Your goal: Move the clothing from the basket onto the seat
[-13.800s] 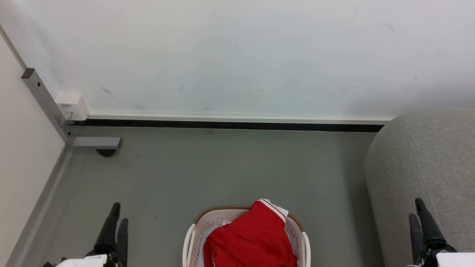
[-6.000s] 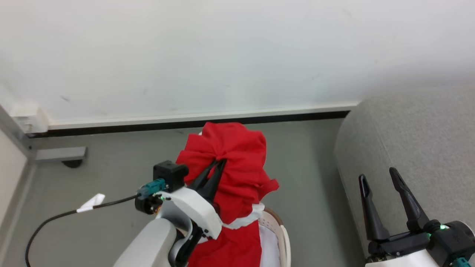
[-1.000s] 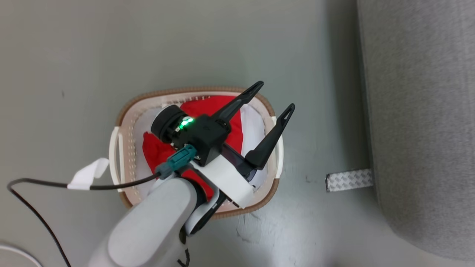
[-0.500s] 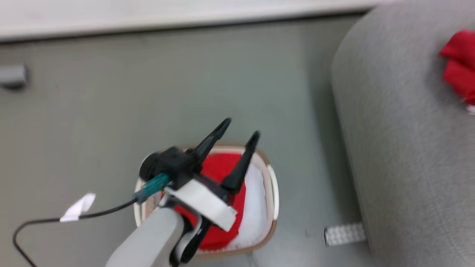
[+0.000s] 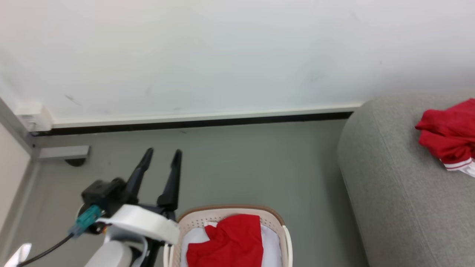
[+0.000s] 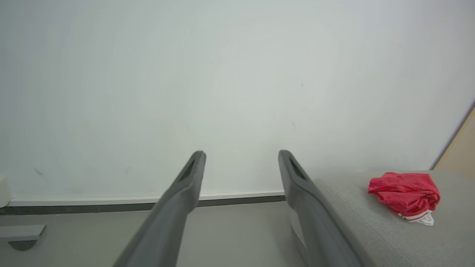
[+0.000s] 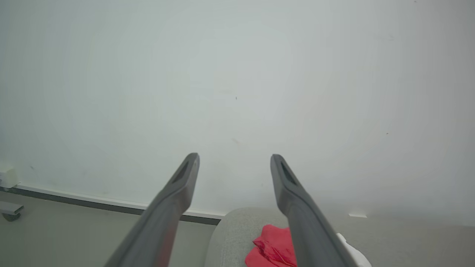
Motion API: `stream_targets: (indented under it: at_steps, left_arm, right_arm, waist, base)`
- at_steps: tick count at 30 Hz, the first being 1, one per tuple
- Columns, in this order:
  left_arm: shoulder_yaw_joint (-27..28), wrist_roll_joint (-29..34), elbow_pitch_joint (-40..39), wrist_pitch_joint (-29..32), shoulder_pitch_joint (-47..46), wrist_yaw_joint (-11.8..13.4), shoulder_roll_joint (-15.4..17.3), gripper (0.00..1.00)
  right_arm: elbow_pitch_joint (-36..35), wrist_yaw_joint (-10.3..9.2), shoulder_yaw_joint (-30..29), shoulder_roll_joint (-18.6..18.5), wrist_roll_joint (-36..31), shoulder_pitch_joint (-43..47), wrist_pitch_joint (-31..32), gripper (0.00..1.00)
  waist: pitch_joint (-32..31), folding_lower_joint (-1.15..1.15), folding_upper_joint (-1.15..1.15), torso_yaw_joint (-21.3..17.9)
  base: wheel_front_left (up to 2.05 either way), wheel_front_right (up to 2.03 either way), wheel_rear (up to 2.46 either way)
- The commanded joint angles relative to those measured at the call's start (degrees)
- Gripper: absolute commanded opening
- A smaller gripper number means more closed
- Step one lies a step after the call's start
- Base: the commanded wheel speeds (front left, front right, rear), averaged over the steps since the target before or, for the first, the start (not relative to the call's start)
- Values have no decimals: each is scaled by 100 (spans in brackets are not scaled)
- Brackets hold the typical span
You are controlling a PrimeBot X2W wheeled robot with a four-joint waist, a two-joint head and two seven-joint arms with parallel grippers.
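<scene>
One piece of red clothing point(image 5: 227, 241) lies in the cream basket point(image 5: 274, 216) at the bottom of the head view, on a white fabric pad point(image 5: 272, 243). A second red garment point(image 5: 447, 134) with white striped trim lies crumpled on the grey seat point(image 5: 393, 178); it also shows in the left wrist view as the garment point(image 6: 406, 192) on the seat point(image 6: 356, 218). My left gripper point(image 5: 162, 155) stands open and empty above the floor, left of the basket. In its own view the left gripper point(image 6: 241, 155) points at the wall. My right gripper point(image 7: 233, 159) is open and empty, pointing at the wall.
A white wall point(image 5: 222, 55) with a dark baseboard point(image 5: 193, 122) runs behind the grey floor point(image 5: 241, 167). A grey metal post foot point(image 5: 63, 152) and a small white box point(image 5: 34, 111) sit at the far left corner. A cable point(image 5: 44, 250) trails from my left wrist.
The head camera has swung up from the basket toward the wall. My left gripper has lifted away from the basket, still open and empty. A red garment now lies on the seat.
</scene>
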Motion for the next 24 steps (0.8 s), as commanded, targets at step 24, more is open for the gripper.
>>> stream_targets:
  at_steps: [24]
  left_arm:
    - [1489, 908, -499, -197, 1742, 302, -316, 100]
  right_arm:
    - [-1231, -13, -505, 3183, -2059, 2910, -1747, 100]
  waist:
    - [-148, 3, 0, 307]
  base:
    - [0, 0, 0]
